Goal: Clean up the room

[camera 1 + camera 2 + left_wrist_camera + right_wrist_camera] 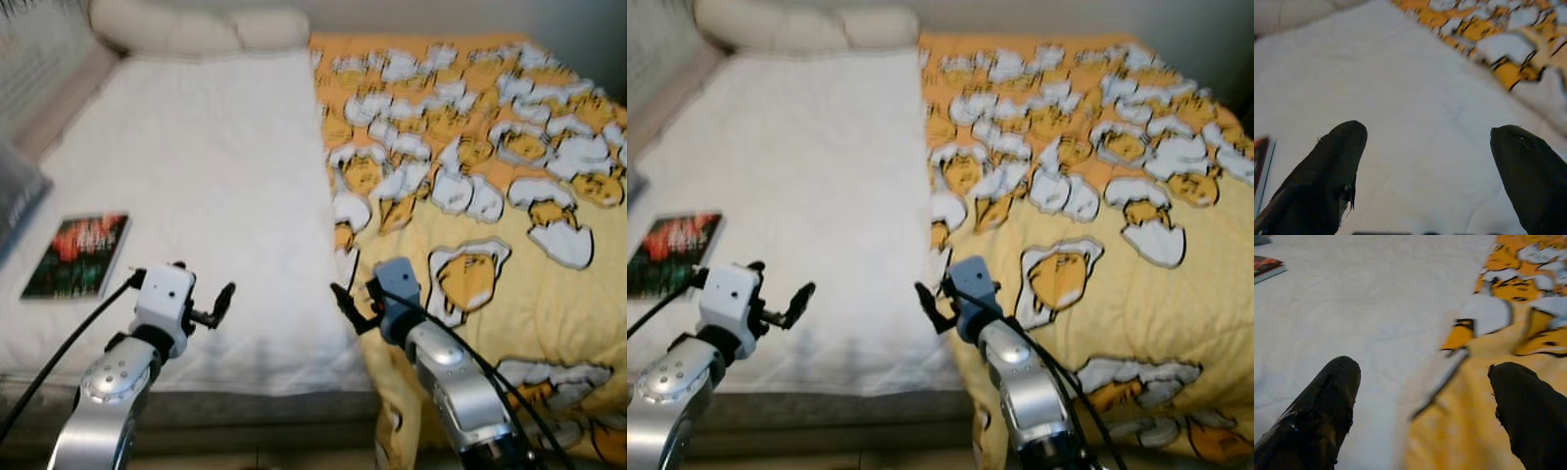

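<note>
Clearly the tidying is at an early stage, as I judge it: the yellow-orange quilted blanket printed with white cartoon egg figures (490, 186) covers only the robot's right half of the bed, its long inner edge running down the middle, while the bare white quilted mattress sheet (206, 186) lies exposed on the left half. A single dark-covered book with red and green lettering (76, 255) lies flat on the white sheet near its left edge, well apart from the blanket, and it has not been picked up. One cream-coloured padded pillow or bolster (196, 29) lies across the head of the bed. Both arms are raised over the near edge of the bed. The left gripper (1425, 171) hovers over the white sheet with its two black fingers spread wide and nothing between them; the right gripper (1422, 406) is likewise wide open and empty, poised just above the blanket's inner edge, one finger over white sheet and the other over yellow cloth. What is left, by my reading, is to take hold of that edge and draw the blanket across, and to deal with the book. Counted: one blanket, one book, one cream-coloured pillow, two grippers
</note>
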`<state>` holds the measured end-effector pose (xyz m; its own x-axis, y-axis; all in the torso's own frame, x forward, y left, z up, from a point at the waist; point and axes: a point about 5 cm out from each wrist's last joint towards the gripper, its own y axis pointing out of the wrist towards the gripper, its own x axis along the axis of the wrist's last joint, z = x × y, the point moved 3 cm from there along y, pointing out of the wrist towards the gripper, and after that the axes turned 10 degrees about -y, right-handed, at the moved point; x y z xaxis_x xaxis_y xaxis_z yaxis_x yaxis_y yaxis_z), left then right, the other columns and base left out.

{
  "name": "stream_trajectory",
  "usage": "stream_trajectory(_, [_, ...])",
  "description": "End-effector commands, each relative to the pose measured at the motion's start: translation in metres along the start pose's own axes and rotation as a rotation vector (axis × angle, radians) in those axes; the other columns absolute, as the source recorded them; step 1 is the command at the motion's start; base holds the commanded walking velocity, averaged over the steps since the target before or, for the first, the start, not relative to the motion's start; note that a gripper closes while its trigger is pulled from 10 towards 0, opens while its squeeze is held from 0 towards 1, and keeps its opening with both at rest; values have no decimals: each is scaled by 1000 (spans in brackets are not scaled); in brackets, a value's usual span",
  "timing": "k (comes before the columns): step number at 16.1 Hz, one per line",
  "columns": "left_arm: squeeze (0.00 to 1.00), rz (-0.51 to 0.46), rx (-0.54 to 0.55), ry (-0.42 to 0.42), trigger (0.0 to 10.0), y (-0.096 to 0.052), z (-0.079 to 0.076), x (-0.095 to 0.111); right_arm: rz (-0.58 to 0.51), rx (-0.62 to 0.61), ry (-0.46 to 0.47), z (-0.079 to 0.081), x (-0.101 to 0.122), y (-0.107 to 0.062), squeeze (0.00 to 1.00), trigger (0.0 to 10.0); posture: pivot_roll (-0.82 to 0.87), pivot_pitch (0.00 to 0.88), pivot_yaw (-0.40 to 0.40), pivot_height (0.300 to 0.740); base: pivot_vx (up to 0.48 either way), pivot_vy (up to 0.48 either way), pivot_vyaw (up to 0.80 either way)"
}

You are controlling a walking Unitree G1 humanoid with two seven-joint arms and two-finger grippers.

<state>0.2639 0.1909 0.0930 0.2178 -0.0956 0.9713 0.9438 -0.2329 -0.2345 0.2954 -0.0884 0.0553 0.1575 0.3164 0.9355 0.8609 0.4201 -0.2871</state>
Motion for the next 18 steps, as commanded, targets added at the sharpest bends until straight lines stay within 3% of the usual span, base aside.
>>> stream_trajectory(1, [0,10,-21,5,10000,1,-7,-1,35,-20,-4,-9,-7,-4,0,10000,119,0,31,740,251,0,0])
stream_trajectory(3, [0,16,-39,15,10000,-1,-9,-3,40,-11,-23,-8,-8,-4,0,10000,120,0,30,740,0,0,0])
stream_trajectory(4, [0,31,-65,25,10000,-3,-10,-5,42,1,-32,-5,-7,-1,345,10000,124,0,29,740,0,0,0])
stream_trajectory(5, [0,41,-84,32,10000,-4,-11,-6,56,-6,-43,-5,-7,2,804,10000,124,0,29,740,0,0,0])
stream_trajectory(6, [0,52,-108,43,10000,-6,-12,-7,73,3,-41,-4,-7,6,1000,10000,130,0,26,740,0,0,0])
stream_trajectory(8, [0,77,-168,67,10000,-8,-15,-9,123,38,-67,1,-10,15,1000,10000,136,0,26,740,0,0,0])
stream_trajectory(10, [0,114,-228,85,10000,-12,-18,-11,238,155,-143,20,-24,29,1000,10000,152,0,26,740,0,0,0])
stream_trajectory(11, [0,130,-257,91,10000,-15,-20,-12,296,160,-171,22,-31,34,835,10000,157,0,26,740,0,0,0])
stream_trajectory(12, [0,156,-296,103,10000,-21,-22,-15,372,135,-205,20,-39,41,31,10000,167,8,26,740,0,0,0])
stream_trajectory(18, [0,197,-360,125,10000,-27,-22,-17,574,78,-208,18,-77,36,0,10000,175,30,37,740,0,0,0])
